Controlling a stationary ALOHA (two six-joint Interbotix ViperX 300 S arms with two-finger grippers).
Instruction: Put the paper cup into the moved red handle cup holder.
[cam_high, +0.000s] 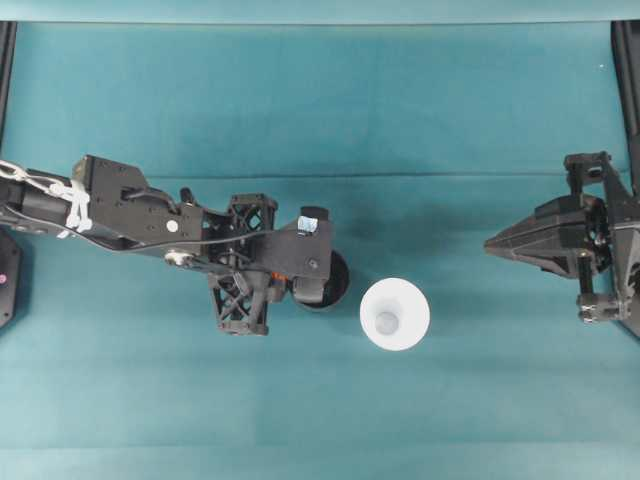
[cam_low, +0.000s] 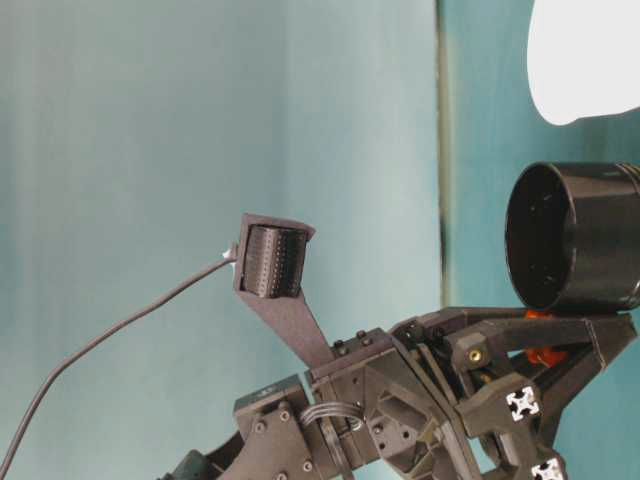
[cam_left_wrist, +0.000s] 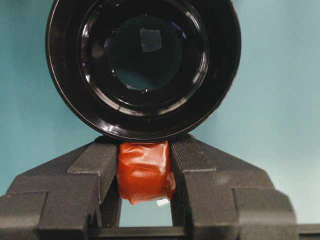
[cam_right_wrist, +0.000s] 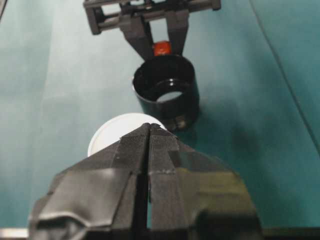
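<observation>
A: Any writing or labels?

B: None readable. The paper cup (cam_high: 395, 313) is plain white, sitting upright just right of centre in the overhead view: small greyish base on the teal table (cam_high: 320, 110), wide rim up.

A: The holder?

B: The red handle cup holder (cam_high: 334, 281) stands just left of the cup, near it but apart, partly under the left arm. Glossy black cylinder, mouth up, dark hollow inside with glare on its floor in the left wrist view. The orange-red handle tab (cam_left_wrist: 145, 171) sticks out toward the arm.

A: Left gripper?

B: The left gripper (cam_left_wrist: 145, 165) is clamped on that tab, one finger pressed against each side of it.

A: Right one?

B: The right gripper (cam_high: 492, 243) hangs at the right edge of the overhead frame, well apart from the cup, fingers pressed together, holding nothing. From its own camera the cup's white edge peeks out behind its tips, with the holder beyond.

A: Obstructions?

B: Bare cloth between the right gripper and the cup.
</observation>
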